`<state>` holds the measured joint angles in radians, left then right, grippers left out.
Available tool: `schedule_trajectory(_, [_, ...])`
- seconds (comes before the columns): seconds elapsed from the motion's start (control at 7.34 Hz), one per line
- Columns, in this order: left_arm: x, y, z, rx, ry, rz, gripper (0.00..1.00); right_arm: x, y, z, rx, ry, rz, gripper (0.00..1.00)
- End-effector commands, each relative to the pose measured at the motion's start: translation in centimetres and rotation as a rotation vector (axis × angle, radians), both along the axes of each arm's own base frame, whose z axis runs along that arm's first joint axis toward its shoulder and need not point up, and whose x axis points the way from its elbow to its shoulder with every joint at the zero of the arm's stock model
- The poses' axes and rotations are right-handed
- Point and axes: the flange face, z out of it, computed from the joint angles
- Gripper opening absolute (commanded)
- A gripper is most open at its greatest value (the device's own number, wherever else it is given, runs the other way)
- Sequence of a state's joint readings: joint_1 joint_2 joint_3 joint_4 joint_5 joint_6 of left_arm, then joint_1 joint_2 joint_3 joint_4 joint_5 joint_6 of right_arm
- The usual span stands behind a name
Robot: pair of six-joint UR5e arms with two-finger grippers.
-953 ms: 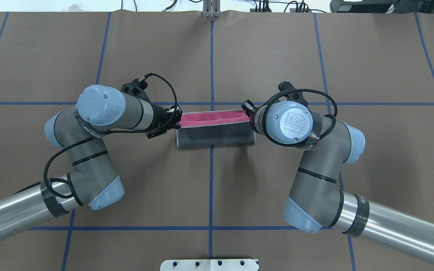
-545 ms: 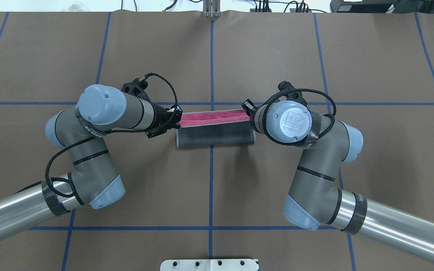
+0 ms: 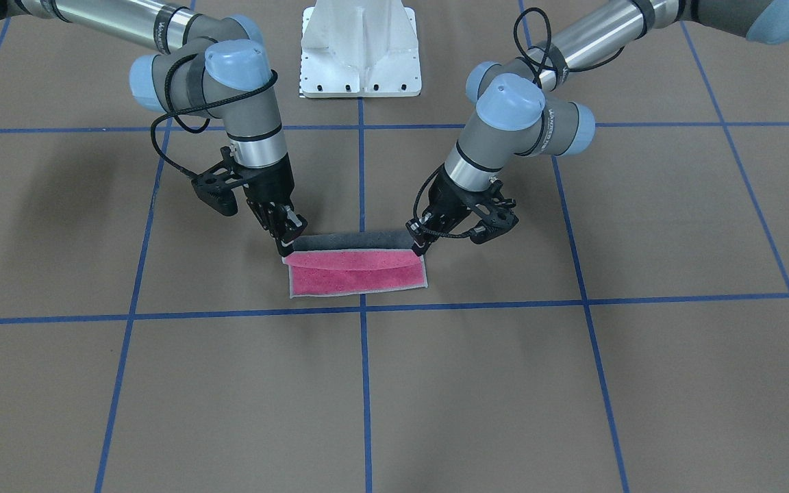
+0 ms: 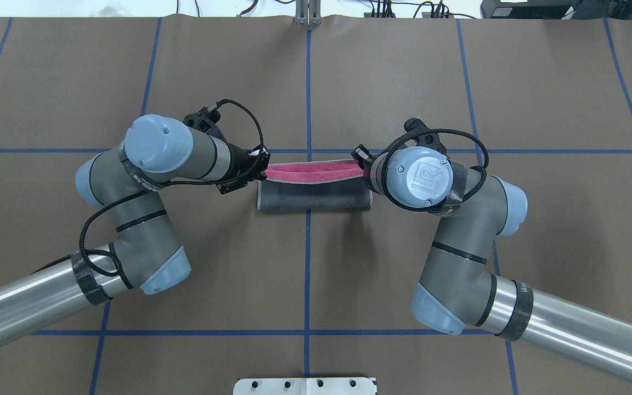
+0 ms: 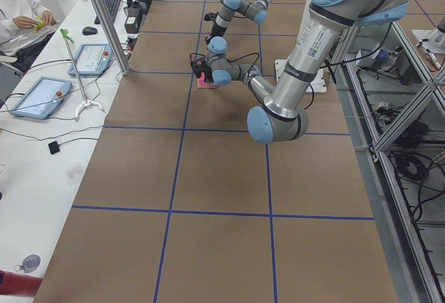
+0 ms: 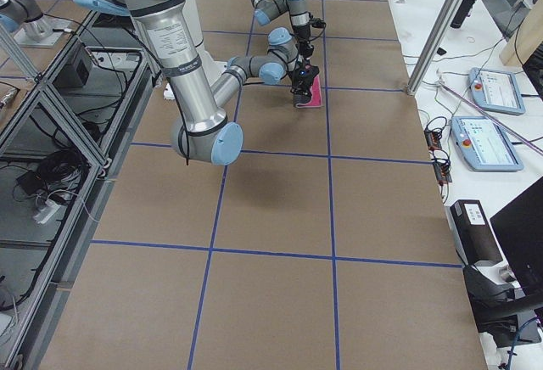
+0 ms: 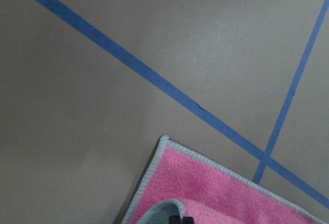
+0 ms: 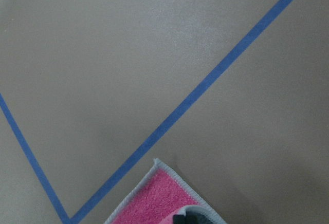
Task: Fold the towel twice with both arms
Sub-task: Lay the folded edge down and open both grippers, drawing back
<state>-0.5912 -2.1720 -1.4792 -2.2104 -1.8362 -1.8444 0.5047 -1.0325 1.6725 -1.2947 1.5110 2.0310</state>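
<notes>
Currently towel (image 3: 357,281) spans left gripper (image 3: 419,245) to right gripper (image 3: 286,245), corners pinched.

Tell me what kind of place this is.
Most likely a robotics lab: a table covered in brown paper with a blue tape grid, control tablets on the side bench, and an operator seated beside them.

The brown tabletop (image 3: 572,383), gridded with blue tape (image 3: 365,383), carries the towel (image 3: 357,277), lying between the left claw (image 3: 420,248) and right claw (image 3: 287,244).
</notes>
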Motion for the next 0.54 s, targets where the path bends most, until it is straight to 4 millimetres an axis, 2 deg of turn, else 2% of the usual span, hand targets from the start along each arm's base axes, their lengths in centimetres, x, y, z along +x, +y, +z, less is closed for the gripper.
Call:
schedule_trajectory(0.0, [0.0,-0.3,0.3,-0.003,-0.005,-0.004,0.00,-0.4,-0.3,0.2,-0.001,0.009,-0.001,0.00])
schedule_trajectory(0.14, [-0.4,-0.7,0.3,-0.004,-0.005,-0.012,0.20,-0.4,-1.0,-0.2,0.000,0.008,0.008,0.25])
schedule_trajectory(0.27, [-0.8,-1.4,0.5,-0.009,-0.010,-0.023,0.45,-0.5,-2.0,-0.5,0.000,0.012,0.017,0.46])
schedule_trajectory(0.41, [-1.2,-2.5,0.8,-0.015,-0.017,-0.041,0.55,-0.4,-2.6,-0.5,-0.003,0.013,0.020,0.56])
